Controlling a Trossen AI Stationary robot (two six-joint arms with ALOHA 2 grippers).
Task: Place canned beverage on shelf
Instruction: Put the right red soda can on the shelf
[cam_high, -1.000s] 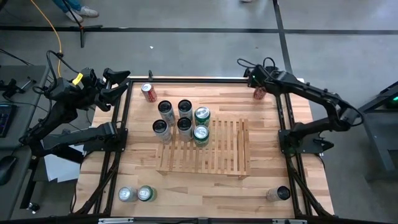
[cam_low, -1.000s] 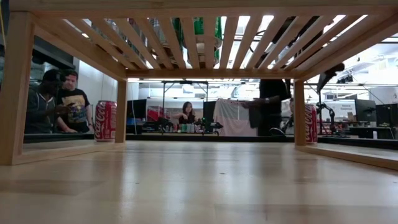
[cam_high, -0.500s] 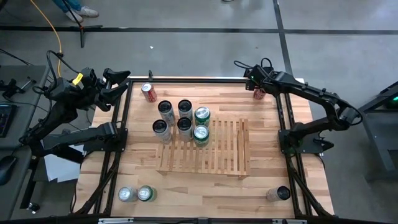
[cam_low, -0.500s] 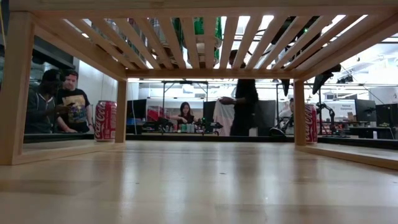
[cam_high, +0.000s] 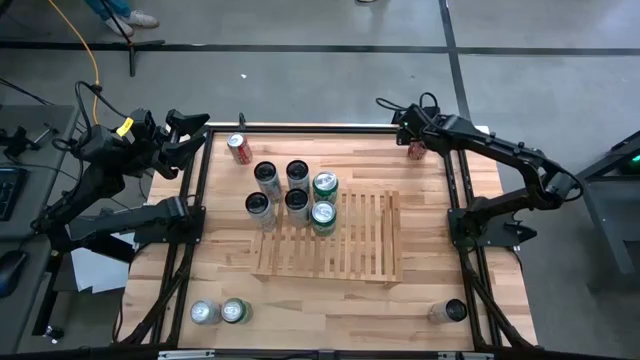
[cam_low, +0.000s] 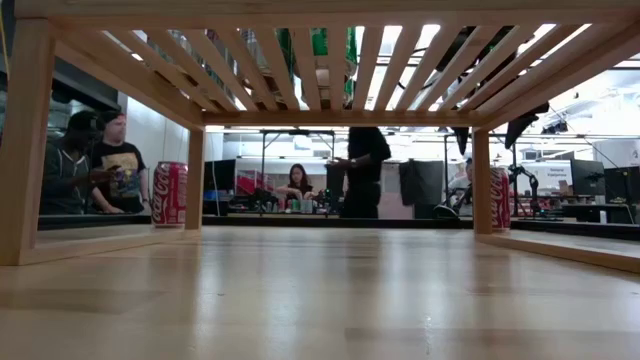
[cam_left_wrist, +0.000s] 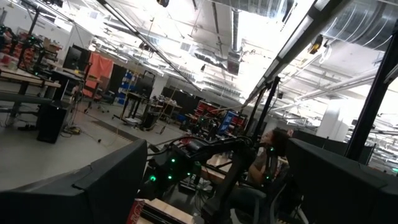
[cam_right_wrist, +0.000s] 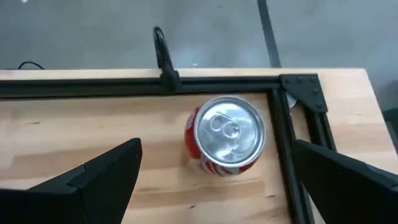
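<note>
A red can (cam_right_wrist: 227, 137) stands upright on the tabletop at the far right corner; it also shows in the high view (cam_high: 417, 150) and the low view (cam_low: 499, 198). My right gripper (cam_right_wrist: 211, 180) hovers above it, open, its fingers wide on either side and touching nothing; in the high view it is at the far right (cam_high: 403, 122). The slatted shelf (cam_high: 350, 245) stands mid-table, with several cans (cam_high: 297, 200) clustered at its far left corner. My left gripper (cam_high: 190, 135) waits open off the table's far left corner.
Another red can (cam_high: 238, 148) stands at the far left. Two cans (cam_high: 220, 312) stand at the near left and one (cam_high: 452, 311) at the near right. The black frame rail (cam_right_wrist: 283, 143) runs close beside the red can. People show in the room behind (cam_low: 360, 170).
Both arms have kept nearly still. In the low view a person in the room behind the table has walked toward the left.
</note>
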